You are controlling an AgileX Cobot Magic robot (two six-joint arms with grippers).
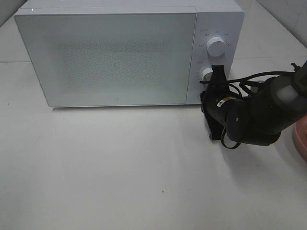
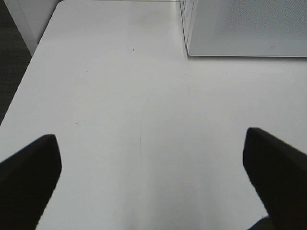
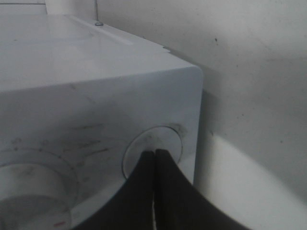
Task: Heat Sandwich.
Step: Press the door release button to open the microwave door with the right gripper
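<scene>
At the microwave, the right gripper has its jaws pinched together with nothing between them, the tips set against the flat round button on the control panel, just beneath the lower knob. The button lies straight ahead of the tips, touching them, so any press would have to come from this arm. The left gripper hangs spread wide and empty over the bare table in front of the microwave's far corner, well away from the panel. The door is shut and its frosted face hides the inside. The sandwich shows in no view, so it is likely behind that door, though that cannot be confirmed. A pink plate sits to the right of the microwave, nothing visible on the sliver in view.
</scene>
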